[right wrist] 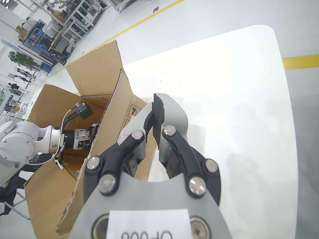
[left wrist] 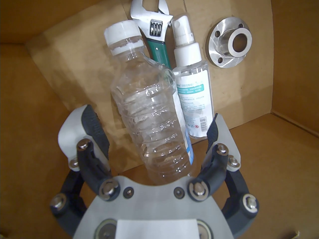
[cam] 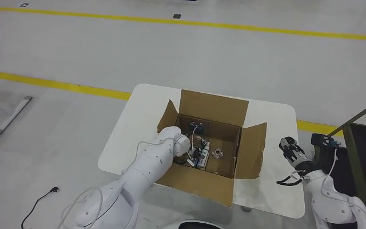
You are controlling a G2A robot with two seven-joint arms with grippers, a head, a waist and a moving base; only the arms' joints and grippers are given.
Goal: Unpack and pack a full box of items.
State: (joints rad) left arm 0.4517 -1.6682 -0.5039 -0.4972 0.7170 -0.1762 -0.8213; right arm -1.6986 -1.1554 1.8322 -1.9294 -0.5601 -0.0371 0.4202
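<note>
I have the left gripper (left wrist: 152,120) down inside the open cardboard box (cam: 214,109), which stands on the white table (cam: 143,114) with its flaps folded outward. Its jaws are spread wide, 1 finger on each side of the lower body of a clear plastic bottle (left wrist: 139,85). On one side there is a plain gap between pad and bottle. On the other side I cannot tell whether the pad touches it.

The bottle has a white cap and lies on the box floor. It overlaps the green handle of an adjustable wrench (left wrist: 152,26), whose steel head sticks out beside the cap. A small white spray bottle (left wrist: 192,85) lies right alongside the clear one, and part of its label is hidden behind it. A round metal flange (left wrist: 229,42) with bolt holes rests on the floor near the spray bottle's nozzle, apart from it, bore facing up.

My right gripper (right wrist: 155,115) sits above bare table outside the box, just beside the outward-folded flap on that side. Its 2 fingers are pressed together with nothing between them.
</note>
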